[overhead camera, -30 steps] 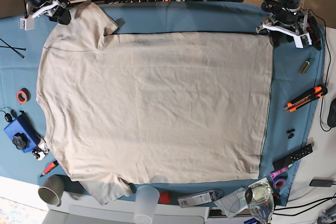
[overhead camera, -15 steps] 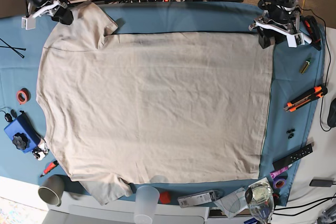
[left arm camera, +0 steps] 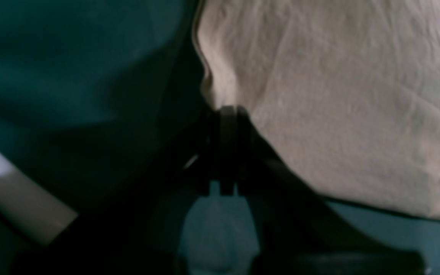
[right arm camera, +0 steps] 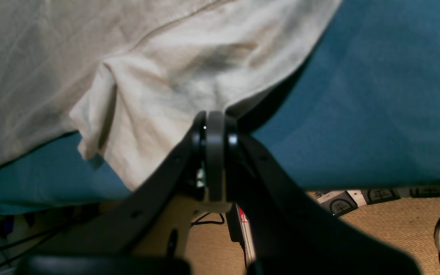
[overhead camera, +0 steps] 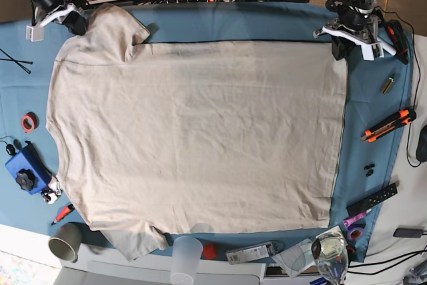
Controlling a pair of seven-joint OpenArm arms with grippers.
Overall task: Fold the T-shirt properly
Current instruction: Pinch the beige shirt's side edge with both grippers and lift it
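The beige T-shirt (overhead camera: 200, 131) lies spread flat on the blue tablecloth (overhead camera: 233, 21), collar end to the left and hem to the right. My left gripper (overhead camera: 338, 48) is at the hem's far right corner. In the left wrist view its fingers (left arm camera: 227, 114) are shut on the shirt's edge (left arm camera: 338, 95), which lifts slightly there. My right gripper (overhead camera: 79, 23) is at the far left sleeve. In the right wrist view it (right arm camera: 214, 122) is shut on the sleeve's side edge, which rises off the cloth. The collar is not visible.
An orange utility knife (overhead camera: 387, 125) and a black remote (overhead camera: 372, 198) lie right of the shirt. A blue box (overhead camera: 27, 168) and a red tape roll (overhead camera: 28, 122) lie to its left. A paper cup (overhead camera: 65, 241), a clear cup (overhead camera: 187, 255) and a glass (overhead camera: 330, 251) stand along the front edge.
My left gripper has moved left onto the hem corner. My right gripper has shifted slightly at the sleeve. The shirt's body has not moved.
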